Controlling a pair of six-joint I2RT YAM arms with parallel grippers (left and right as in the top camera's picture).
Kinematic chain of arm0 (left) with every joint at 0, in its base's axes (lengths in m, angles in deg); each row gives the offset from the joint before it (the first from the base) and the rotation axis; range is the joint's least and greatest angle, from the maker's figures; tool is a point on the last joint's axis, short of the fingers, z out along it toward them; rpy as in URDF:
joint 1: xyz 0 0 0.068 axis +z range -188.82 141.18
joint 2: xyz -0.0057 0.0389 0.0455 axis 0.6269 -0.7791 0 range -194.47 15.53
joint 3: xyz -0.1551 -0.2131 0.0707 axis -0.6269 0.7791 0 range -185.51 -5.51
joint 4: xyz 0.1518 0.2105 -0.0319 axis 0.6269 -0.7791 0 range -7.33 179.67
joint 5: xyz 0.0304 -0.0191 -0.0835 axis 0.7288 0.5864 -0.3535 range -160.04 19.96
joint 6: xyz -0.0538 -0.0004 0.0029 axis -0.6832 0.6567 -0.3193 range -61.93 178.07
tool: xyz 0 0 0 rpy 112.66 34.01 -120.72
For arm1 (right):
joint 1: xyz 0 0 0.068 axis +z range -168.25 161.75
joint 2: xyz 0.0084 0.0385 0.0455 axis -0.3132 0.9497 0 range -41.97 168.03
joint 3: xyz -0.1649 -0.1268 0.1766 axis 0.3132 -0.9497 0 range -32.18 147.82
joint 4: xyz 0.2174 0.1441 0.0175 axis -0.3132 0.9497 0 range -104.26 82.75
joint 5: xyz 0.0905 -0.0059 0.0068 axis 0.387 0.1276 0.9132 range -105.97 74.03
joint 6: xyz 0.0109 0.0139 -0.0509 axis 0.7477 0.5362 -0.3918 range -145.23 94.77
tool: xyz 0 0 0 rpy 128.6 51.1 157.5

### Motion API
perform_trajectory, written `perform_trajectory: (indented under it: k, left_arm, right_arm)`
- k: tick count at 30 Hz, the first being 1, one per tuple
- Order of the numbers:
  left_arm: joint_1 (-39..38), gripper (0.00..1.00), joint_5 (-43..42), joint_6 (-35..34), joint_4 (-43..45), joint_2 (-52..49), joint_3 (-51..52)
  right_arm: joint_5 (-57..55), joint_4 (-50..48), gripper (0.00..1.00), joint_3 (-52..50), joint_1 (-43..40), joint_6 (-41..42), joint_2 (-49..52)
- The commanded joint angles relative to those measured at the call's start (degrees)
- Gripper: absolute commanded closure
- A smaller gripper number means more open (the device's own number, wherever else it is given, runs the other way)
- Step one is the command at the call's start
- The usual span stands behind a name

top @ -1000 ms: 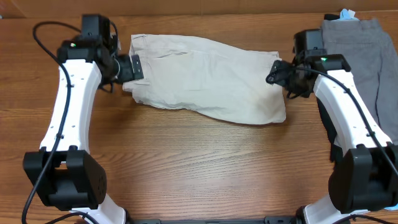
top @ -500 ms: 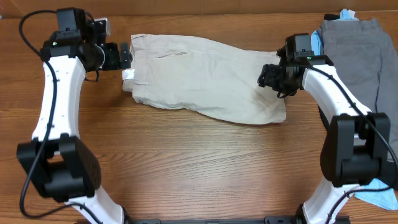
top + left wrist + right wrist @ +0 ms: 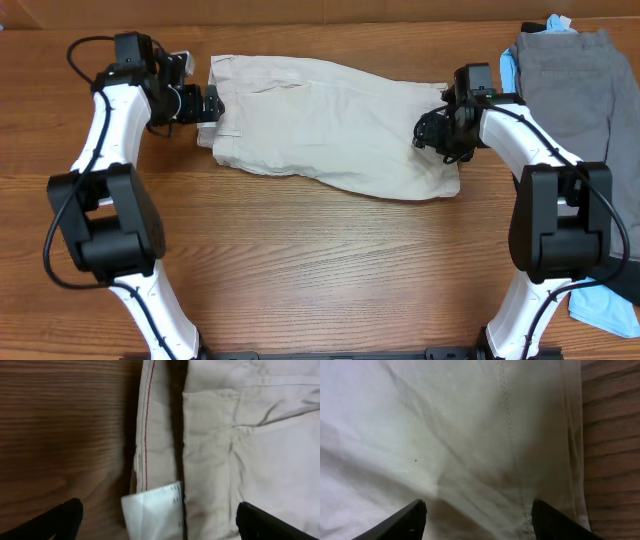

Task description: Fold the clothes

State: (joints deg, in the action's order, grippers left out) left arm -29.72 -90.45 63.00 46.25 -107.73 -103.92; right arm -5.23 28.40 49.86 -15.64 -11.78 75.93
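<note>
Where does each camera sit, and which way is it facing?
Overhead: above the table, looking down; left arm, right arm, beige shorts, grey shorts show.
Left wrist: on left end effector, facing shorts' waistband and white label; own fingertips show.
Right wrist: on right end effector, facing shorts' hem; own fingertips show.
All share the beige shorts.

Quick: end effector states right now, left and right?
Left end effector: open, holding nothing, above the waistband of the beige shorts.
Right end effector: open, holding nothing, above the shorts' other end.

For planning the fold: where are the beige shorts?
Overhead, the beige shorts lie flat, reaching from the left claw to the right claw; grey shorts lie further right.
</note>
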Motion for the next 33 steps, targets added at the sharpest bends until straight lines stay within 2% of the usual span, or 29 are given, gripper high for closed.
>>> perform_trajectory:
  k: [1,12,18,20,21,22,24,25,29,33]
  left_arm:
    - [-0.15,0.0,-3.85,1.46,1.33,-4.07,-1.07]
    - [-1.81,0.0,-6.4,0.61,2.95,-10.56,-1.07]
    - [-5.14,0.08,-7.08,-1.51,2.93,-13.6,-1.03]
    - [-6.95,0.25,-6.69,-2.6,2.82,-15.17,-1.03]
    - [-7.45,0.39,-6.36,-3.15,2.71,-15.67,-1.01]
    - [-7.85,0.64,-6.05,-3.54,2.56,-15.96,-1.01]
    - [-8.37,0.91,-5.97,-3.91,2.36,-16.46,-1.01]
    - [-8.39,0.96,-5.97,-3.91,2.34,-16.52,-1.01]
    - [-7.82,0.96,-5.73,-4.98,1.75,-16.11,-1.53]
    - [-5.68,0.96,-5.57,-4.96,-4.81,-14.25,-4.9]
  right_arm:
    - [0.74,-0.42,0.29,-0.28,-0.11,-0.42,0.9]
    - [0.74,-0.85,0.29,-0.28,-0.11,-0.39,0.9]
    - [0.72,-1.07,0.29,-0.28,-0.11,-0.39,0.9]
    - [0.72,-1.11,0.3,-0.28,-0.11,-0.39,0.9]
    - [0.72,-1.2,0.3,-0.28,-0.11,-0.42,0.9]
    - [0.72,-1.31,0.3,-0.28,-0.11,-0.42,0.9]
    - [0.72,-1.73,0.32,-0.28,-0.13,-0.42,0.9]
    - [0.79,-1.95,0.33,-0.28,-0.13,-0.42,0.9]
    - [2.08,-2.12,0.42,0.31,-0.13,-0.39,0.87]
    - [4.59,-0.81,0.44,2.58,-0.11,-0.42,0.26]
